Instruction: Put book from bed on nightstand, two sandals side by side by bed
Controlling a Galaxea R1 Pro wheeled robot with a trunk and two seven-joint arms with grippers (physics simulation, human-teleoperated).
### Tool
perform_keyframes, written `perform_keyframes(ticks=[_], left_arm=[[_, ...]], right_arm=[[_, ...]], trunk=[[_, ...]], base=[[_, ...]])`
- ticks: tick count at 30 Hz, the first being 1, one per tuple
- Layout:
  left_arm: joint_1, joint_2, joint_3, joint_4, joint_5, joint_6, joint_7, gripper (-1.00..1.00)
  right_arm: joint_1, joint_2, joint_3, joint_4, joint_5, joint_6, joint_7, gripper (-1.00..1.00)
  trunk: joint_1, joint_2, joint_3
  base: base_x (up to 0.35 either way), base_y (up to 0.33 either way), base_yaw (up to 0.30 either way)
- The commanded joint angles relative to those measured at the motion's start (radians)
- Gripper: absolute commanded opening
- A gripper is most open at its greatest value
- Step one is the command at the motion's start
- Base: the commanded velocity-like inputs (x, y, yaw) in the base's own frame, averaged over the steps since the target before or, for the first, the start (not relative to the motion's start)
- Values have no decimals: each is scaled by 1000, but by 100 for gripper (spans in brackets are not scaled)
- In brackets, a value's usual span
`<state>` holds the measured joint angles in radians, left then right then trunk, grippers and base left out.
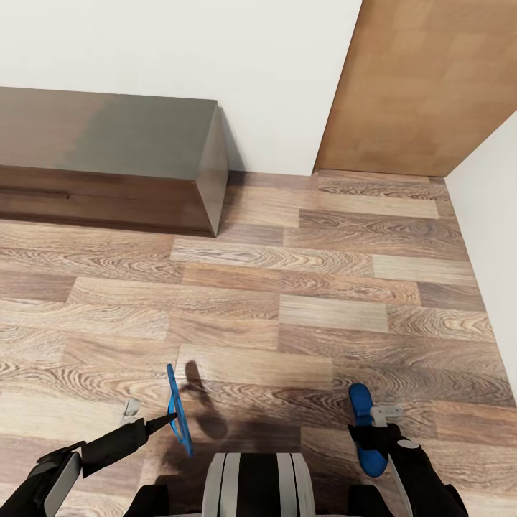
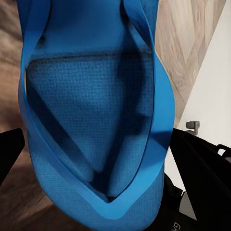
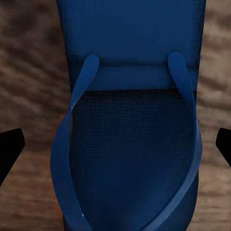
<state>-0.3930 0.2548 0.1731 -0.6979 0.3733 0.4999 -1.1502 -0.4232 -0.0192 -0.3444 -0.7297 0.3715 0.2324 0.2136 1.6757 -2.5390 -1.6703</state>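
Head view: robot faced a wood-plank floor (image 1: 301, 287) with a long low dark cabinet (image 1: 108, 165) against the white wall (image 1: 215, 50) and a light wooden door (image 1: 424, 86) in the corner. Left gripper (image 1: 164, 420) was clenched on one blue sandal (image 1: 179, 409), held on edge above the floor, its shadow just beside it. Left wrist view: that sandal (image 2: 96, 120), straps toward the camera, sat between the dark fingers (image 2: 202, 183). Right gripper (image 1: 377, 431) grasped the second sandal (image 1: 368, 431), sole roughly flat, low over the planks. Right wrist view: second sandal (image 3: 130, 134) lay between both fingertips (image 3: 9, 149), floor behind blurred.
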Motion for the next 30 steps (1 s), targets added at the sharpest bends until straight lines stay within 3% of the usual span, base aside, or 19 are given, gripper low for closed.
perform_keyframes(ticks=[1, 2, 22, 30], left_arm=[[0, 0, 0, 0, 4, 9, -2, -100], [0, 0, 0, 0, 4, 9, -2, -100], [0, 1, 2, 0, 4, 9, -2, -100], [0, 1, 1, 0, 4, 11, -2, -100]], right_arm=[[0, 1, -4, -2, 11, 4, 9, 100], [0, 0, -4, -3, 10, 4, 10, -100], [-1, -3, -5, -5, 10, 10, 10, -100], [0, -2, -5, -5, 10, 10, 10, -100]], trunk=[[0, 0, 0], [0, 0, 0], [0, 0, 0], [-1, 1, 11]], base=[[0, 0, 0], [0, 0, 0], [0, 0, 0], [0, 0, 0]])
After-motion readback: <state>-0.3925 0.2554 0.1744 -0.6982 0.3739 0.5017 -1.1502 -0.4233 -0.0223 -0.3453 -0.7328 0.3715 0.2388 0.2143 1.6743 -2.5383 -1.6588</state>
